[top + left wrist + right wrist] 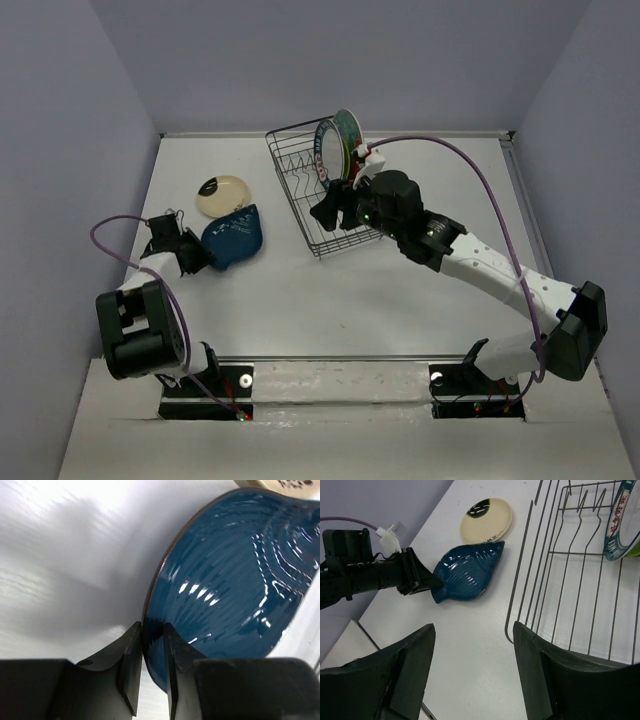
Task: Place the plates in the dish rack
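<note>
The dark blue plate point(235, 237) lies tilted on the table left of centre. My left gripper point(192, 255) is shut on its near rim, one finger on each side of the edge point(152, 645); the plate point(235, 590) fills the right part of the left wrist view. The cream plate with a black mark point(222, 195) lies just behind it. The black wire dish rack point(300, 200) stands at the back centre with the white lettered-rim plate point(347, 140) and others upright at its far end. My right gripper point(330, 210) hangs open and empty over the rack's near left corner point(475, 650).
The right wrist view shows the rack's wires point(570, 580), the lettered plate point(625, 520), the blue plate point(467, 572), the cream plate point(486, 520) and the left gripper point(420, 580). White table between blue plate and rack. Grey walls enclose the table.
</note>
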`<action>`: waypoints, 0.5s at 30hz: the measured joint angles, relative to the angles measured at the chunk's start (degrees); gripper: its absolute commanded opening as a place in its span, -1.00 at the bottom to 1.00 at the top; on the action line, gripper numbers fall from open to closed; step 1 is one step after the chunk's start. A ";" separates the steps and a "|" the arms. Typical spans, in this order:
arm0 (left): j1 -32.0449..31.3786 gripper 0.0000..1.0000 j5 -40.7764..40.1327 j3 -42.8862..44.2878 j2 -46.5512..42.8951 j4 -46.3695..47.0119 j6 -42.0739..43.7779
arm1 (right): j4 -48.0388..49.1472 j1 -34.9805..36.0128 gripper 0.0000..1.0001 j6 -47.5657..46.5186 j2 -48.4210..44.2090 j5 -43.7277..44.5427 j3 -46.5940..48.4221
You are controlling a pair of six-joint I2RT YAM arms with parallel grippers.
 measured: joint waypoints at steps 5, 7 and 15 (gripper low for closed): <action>-0.07 -0.89 4.13 -4.94 -9.55 1.11 -4.46 | 0.02 1.36 0.54 2.16 0.44 -1.92 0.00; -0.42 -0.89 4.42 -7.06 -15.10 2.08 -5.09 | 0.00 2.34 0.55 3.04 1.25 -2.78 0.00; -0.52 -0.89 5.92 -16.02 -28.02 3.89 -11.06 | 0.11 5.55 0.59 6.25 4.76 -5.25 0.00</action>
